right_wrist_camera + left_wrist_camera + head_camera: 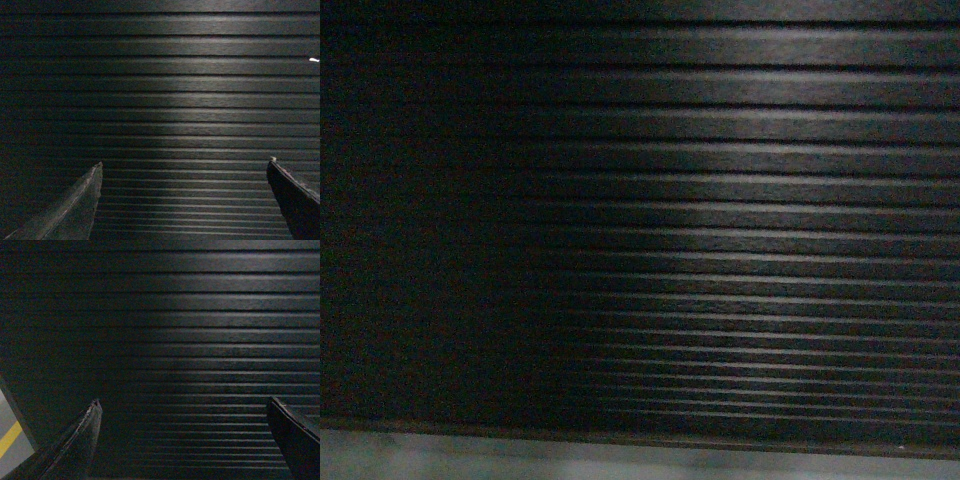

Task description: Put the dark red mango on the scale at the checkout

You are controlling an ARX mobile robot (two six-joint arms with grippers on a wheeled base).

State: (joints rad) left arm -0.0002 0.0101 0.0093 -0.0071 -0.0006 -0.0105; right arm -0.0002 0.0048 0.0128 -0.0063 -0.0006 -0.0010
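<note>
1. Nearest to me, on the left wrist feed, I see the left pincer (182,407) with its two dark fingertips (90,422) spread wide apart at the bottom corners, nothing between them.
2. On the right wrist feed, the right pincer (184,167) looks the same: fingertips (92,185) far apart, the gap bare, gripping nothing.
3. Low in the left corner of the left wrist feed I make out a grey floor (12,440) with a yellow stripe (9,439) running across it.
4. Beyond both pincers stands the checkout counter (740,200), its dark, horizontally ribbed front panel filling all three feeds; light falls on its right half on the head feed, while the left half sinks into shadow.
5. Along the bottom of the head feed I see a pale grey band (620,462) under the ribbed panel, probably the plinth, though the picture is too dim to be sure.
6. I see neither the dark red mango nor the scale on any feed; only the counter's front faces me.
</note>
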